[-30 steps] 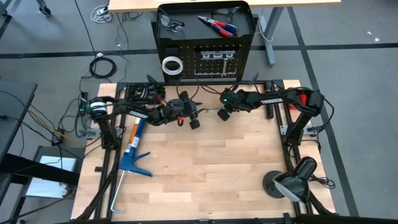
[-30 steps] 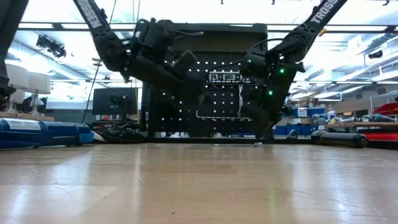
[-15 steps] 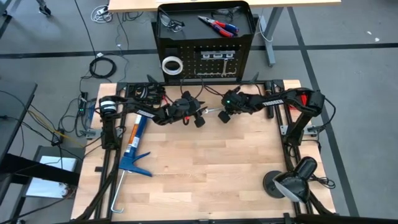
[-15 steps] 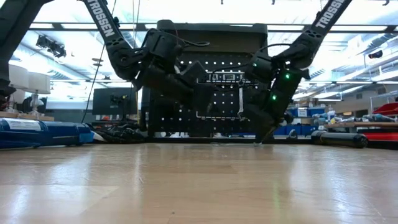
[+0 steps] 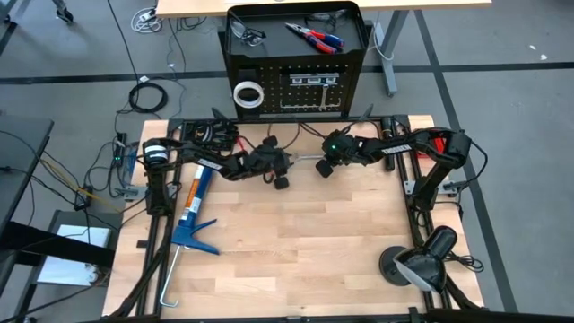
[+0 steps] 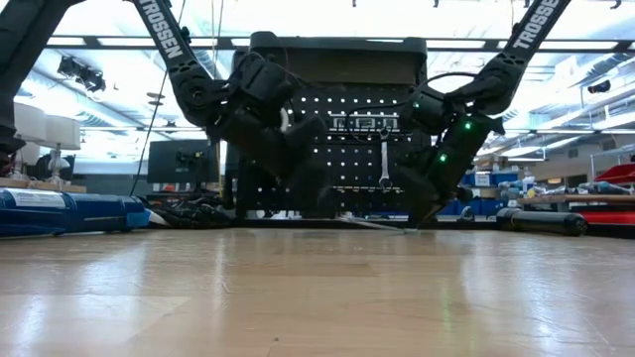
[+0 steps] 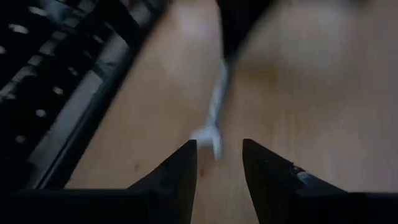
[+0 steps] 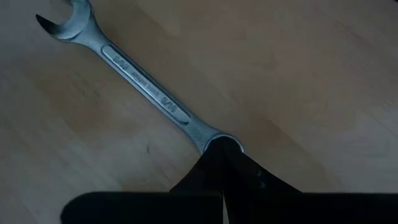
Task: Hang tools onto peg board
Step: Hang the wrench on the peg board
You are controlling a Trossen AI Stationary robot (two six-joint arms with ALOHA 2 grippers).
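Right gripper (image 8: 221, 163) is clamped tight on one end of a silver wrench (image 8: 134, 74) lying on the table (image 5: 296, 233) near the far edge. Left gripper (image 7: 219, 163), fingers apart, sits at the wrench's other end. Peg board (image 5: 296, 85) stands just beyond.

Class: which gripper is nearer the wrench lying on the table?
Right. The right gripper is shut on one end of the wrench; the left gripper is open just short of its other end.
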